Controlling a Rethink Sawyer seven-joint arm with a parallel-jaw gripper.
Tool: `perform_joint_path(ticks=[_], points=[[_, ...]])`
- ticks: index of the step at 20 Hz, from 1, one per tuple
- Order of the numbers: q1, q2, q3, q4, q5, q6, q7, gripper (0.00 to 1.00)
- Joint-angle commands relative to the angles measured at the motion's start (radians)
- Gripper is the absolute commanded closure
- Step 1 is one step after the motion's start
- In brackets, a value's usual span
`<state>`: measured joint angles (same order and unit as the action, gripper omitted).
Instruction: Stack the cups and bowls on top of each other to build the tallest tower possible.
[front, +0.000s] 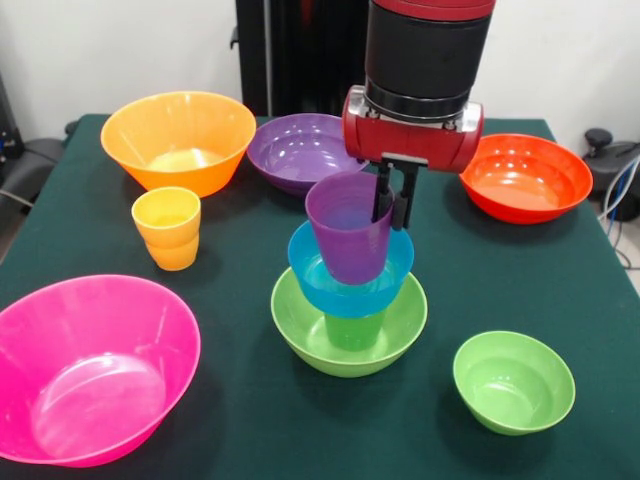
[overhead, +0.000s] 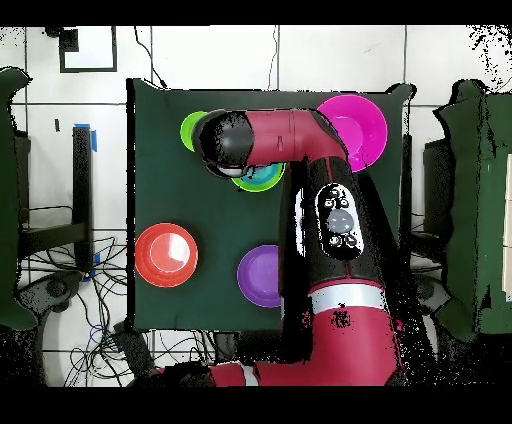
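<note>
The tower stands mid-table: a lime-green bowl (front: 300, 330), a green cup (front: 355, 332) in it, a blue bowl (front: 312, 270) on the cup, and a purple cup (front: 345, 235) held upright in the blue bowl, leaning slightly. My gripper (front: 390, 203) comes down from above with its fingers closed on the purple cup's right rim, one inside and one outside. A small green bowl (front: 513, 382) sits alone at front right. A yellow-orange cup (front: 168, 228) stands to the left. In the overhead view my arm hides the gripper and most of the tower; only the edges of the blue bowl and the lime-green bowl show.
On the green table (front: 250, 430) stand a large pink bowl (front: 90, 370) at front left, an orange bowl (front: 178, 140) at back left, a purple bowl (front: 295, 150) behind the tower and a red-orange bowl (front: 525, 178) at back right.
</note>
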<state>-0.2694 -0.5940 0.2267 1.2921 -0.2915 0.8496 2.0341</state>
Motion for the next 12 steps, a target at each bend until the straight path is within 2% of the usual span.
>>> perform_joint_path(ticks=[1,12], points=[[0.014,0.03,0.07,0.07,-0.07,-0.058,-0.133,1.0],[0.014,0.029,0.064,0.07,-0.067,-0.042,-0.137,1.0]])
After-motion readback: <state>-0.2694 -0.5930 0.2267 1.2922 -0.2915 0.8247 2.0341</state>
